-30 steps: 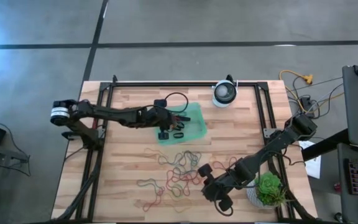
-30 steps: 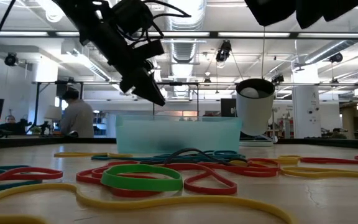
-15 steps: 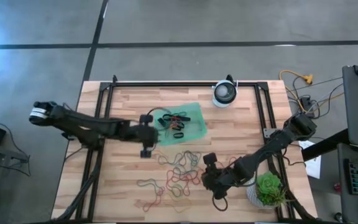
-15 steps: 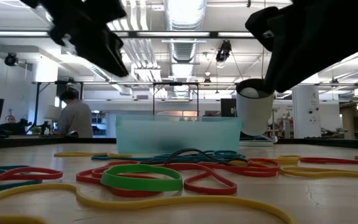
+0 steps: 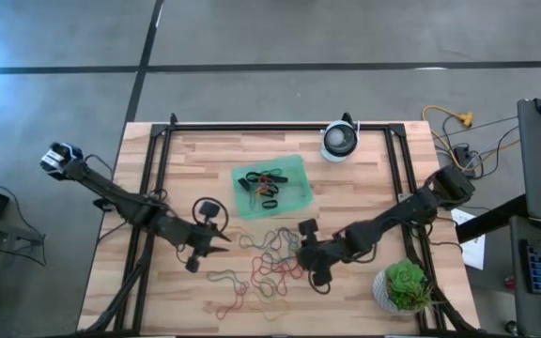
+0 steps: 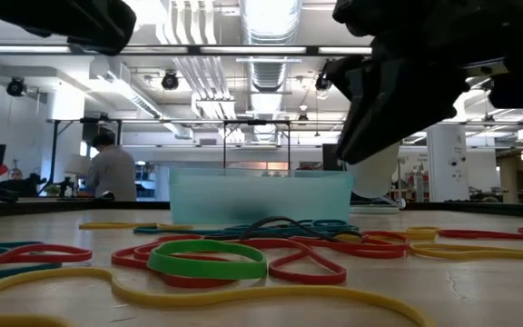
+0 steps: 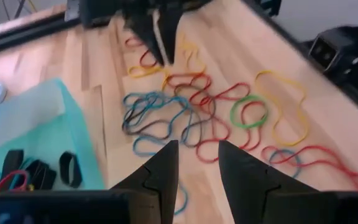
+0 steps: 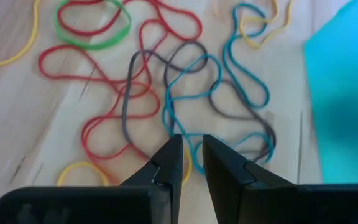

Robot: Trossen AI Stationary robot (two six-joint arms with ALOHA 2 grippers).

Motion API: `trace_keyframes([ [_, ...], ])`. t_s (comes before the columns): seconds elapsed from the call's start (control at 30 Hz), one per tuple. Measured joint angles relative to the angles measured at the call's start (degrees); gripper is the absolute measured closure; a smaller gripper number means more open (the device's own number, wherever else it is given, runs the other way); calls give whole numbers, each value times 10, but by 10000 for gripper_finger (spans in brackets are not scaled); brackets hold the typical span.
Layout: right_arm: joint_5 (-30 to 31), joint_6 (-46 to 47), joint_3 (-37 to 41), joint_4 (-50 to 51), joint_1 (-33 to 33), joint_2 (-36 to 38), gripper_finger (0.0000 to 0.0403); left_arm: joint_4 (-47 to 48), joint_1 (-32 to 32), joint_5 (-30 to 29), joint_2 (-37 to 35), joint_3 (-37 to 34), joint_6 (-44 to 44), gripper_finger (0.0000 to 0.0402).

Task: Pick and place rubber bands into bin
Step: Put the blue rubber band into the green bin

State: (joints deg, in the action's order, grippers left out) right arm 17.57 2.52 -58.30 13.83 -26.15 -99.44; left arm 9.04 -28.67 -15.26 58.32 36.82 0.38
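Observation:
Loose rubber bands (image 5: 269, 259) in red, blue, green, yellow and grey lie tangled on the wooden table, near of the bin (image 5: 272, 186). The bin is a translucent green tray that holds a few black and coloured bands. My left gripper (image 5: 224, 240) hovers open over bare wood just left of the pile, nothing between its fingers (image 7: 166, 163). My right gripper (image 5: 299, 255) hangs slanting down at the pile's right side. Its fingers (image 8: 174, 152) stand a narrow gap apart, just above a blue band (image 8: 188, 87), and touch nothing.
A round white device (image 5: 340, 141) stands at the far edge and a green plant (image 5: 405, 284) at the near right corner. Black frame rails (image 5: 158, 178) run along the table's sides. A person (image 6: 112, 171) stands in the room beyond.
My left gripper has swung away from above the bin toward the table's near left, to the left side of the band pile, still open. My right gripper has gone down and leftward toward the pile. The bands have not moved.

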Motion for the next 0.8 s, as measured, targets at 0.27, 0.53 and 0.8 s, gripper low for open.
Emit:
trace_keyframes([
  [0.27,-55,-27,19,-47,13,0,346,-7,-7,0,3,0,0,303],
  [0.53,-57,-89,36,-121,19,-28,346,-9,-6,0,7,-1,0,303],
  [0.8,-71,-89,26,-129,46,-55,346,-9,-6,0,7,-1,0,303],
])
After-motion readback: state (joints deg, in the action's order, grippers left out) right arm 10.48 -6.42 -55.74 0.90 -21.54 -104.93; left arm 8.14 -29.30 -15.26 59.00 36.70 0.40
